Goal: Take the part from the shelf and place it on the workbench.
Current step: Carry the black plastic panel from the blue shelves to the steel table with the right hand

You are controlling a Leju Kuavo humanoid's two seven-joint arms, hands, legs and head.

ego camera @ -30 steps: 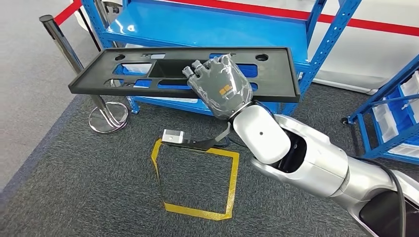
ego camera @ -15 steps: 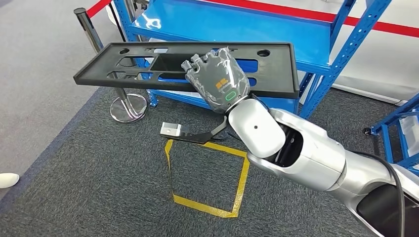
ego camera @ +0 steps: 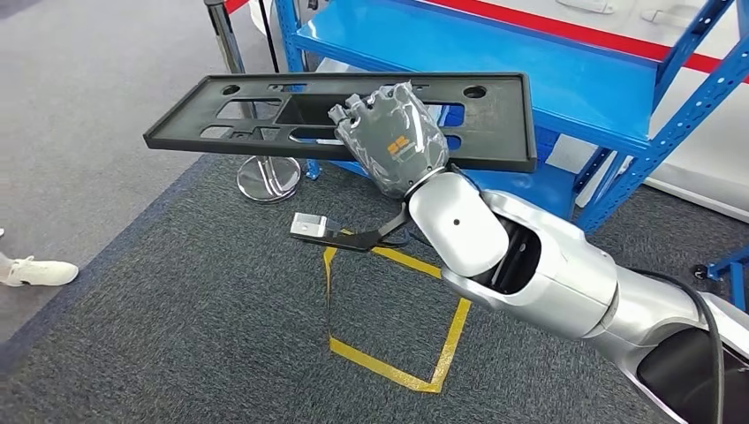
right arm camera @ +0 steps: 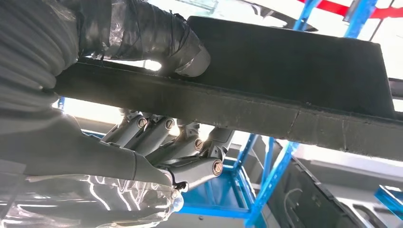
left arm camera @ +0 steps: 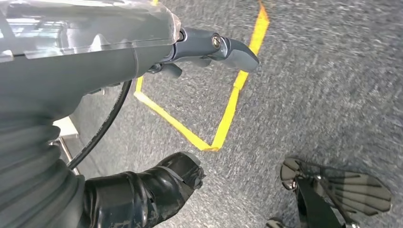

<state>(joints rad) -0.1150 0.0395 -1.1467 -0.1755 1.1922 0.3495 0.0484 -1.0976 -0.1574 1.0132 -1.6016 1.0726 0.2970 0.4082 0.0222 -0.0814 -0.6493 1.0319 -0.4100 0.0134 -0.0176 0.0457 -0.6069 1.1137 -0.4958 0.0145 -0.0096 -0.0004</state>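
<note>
Part in right hand grip

Head view: bright, even overhead lighting, sharp focus, soft shadows on the carpet, white glare on the blue shelf. Left wrist view: carpet streaked by motion blur; highlights on the plastic-wrapped left hand. Right wrist view: strongly backlit, background overexposed, underside of the part dark.

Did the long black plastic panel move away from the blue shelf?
Cannot tell. The whole head view shifted, so the camera turned; the long black plastic panel stays in the right hand, before the blue shelf.
</note>
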